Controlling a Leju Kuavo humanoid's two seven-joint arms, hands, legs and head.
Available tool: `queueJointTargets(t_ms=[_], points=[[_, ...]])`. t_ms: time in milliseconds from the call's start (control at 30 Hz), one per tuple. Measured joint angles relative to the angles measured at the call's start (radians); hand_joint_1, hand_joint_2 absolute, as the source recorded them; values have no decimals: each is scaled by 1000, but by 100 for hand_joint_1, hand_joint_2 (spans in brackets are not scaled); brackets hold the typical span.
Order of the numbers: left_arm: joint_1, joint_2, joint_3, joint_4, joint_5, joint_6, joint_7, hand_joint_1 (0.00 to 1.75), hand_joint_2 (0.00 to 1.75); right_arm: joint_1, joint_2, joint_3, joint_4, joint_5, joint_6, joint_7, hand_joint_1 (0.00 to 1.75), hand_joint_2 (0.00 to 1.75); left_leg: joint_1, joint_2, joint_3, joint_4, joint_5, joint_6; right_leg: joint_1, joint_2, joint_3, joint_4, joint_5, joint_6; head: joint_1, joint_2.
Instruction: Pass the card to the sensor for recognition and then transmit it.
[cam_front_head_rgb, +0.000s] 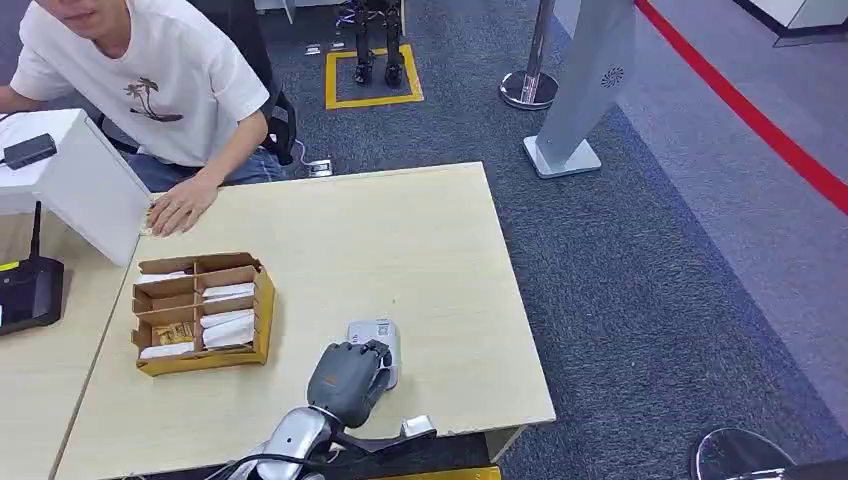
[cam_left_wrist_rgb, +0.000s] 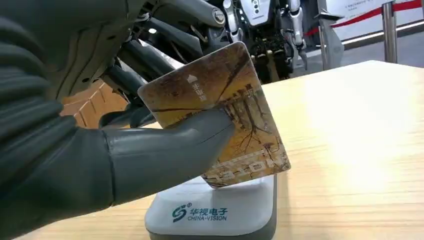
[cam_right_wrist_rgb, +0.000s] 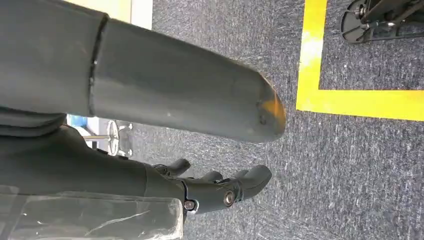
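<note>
My left hand (cam_front_head_rgb: 348, 378) hovers over the white card sensor (cam_front_head_rgb: 376, 335) near the table's front edge. In the left wrist view the hand (cam_left_wrist_rgb: 165, 150) pinches a yellow-brown printed card (cam_left_wrist_rgb: 235, 105) between thumb and fingers, with the card's lower corner just above the sensor (cam_left_wrist_rgb: 220, 212), which carries a blue-green logo. Whether card and sensor touch I cannot tell. My right hand (cam_right_wrist_rgb: 215, 187) hangs beside my body above the grey carpet, fingers apart, holding nothing.
A cardboard divider box (cam_front_head_rgb: 203, 312) with several white cards stands left of the sensor. A person (cam_front_head_rgb: 150, 80) sits at the table's far left, one hand on the tabletop. A black device (cam_front_head_rgb: 25, 290) lies at the left. The table's front edge (cam_front_head_rgb: 470, 425) is close.
</note>
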Motion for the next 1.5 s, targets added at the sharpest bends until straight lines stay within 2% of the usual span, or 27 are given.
queueJointTargets(t_ms=[100, 200, 400, 633, 900, 1200, 1500], points=[[0, 14, 31, -19, -2, 30, 36, 175, 175, 1, 0, 0, 0, -3, 0, -2, 0, 175, 0, 0, 0, 0, 0, 0, 0, 0, 0, 0, 0, 0, 0, 0], [0, 41, 94, -71, -3, 57, 50, 175, 175, 3, 0, 0, 0, -3, 0, -3, 0, 175, 1, 0, 0, 0, 0, 0, 0, 0, 0, 0, 0, 0, 0, 0], [-19, 115, 300, -182, 6, 136, 40, 175, 175, 7, 0, 0, 0, 0, 0, -3, 0, 175, 1, 0, 0, 0, 1, -1, 1, 0, 0, 1, 0, 0, 0, 0], [-74, 179, 493, -217, 17, 145, 21, 175, 175, 7, 0, 0, 0, 21, 7, -2, 0, 175, 1, 0, 0, 0, 1, -1, 1, 0, 0, 1, 0, 0, 0, 0], [-166, 263, 629, -182, 37, 138, 14, 175, 175, 6, 0, 0, 0, 39, 16, 2, 0, 175, 1, 0, 0, 0, 1, -1, 1, 0, -1, 1, 0, -1, 0, 0], [-292, 349, 692, -22, 22, 80, 14, 175, 175, 4, 0, 0, 0, 50, 18, 8, 0, 175, 1, 0, 0, 0, 2, -1, 1, 1, -1, 1, 0, -1, 0, 0], [-332, 351, 692, 42, 3, 43, 13, 175, 175, 2, 0, 0, 0, 37, 19, 9, 0, 175, 1, 1, 0, 0, 2, -1, 1, 1, -1, 1, 1, -1, 0, 0]])
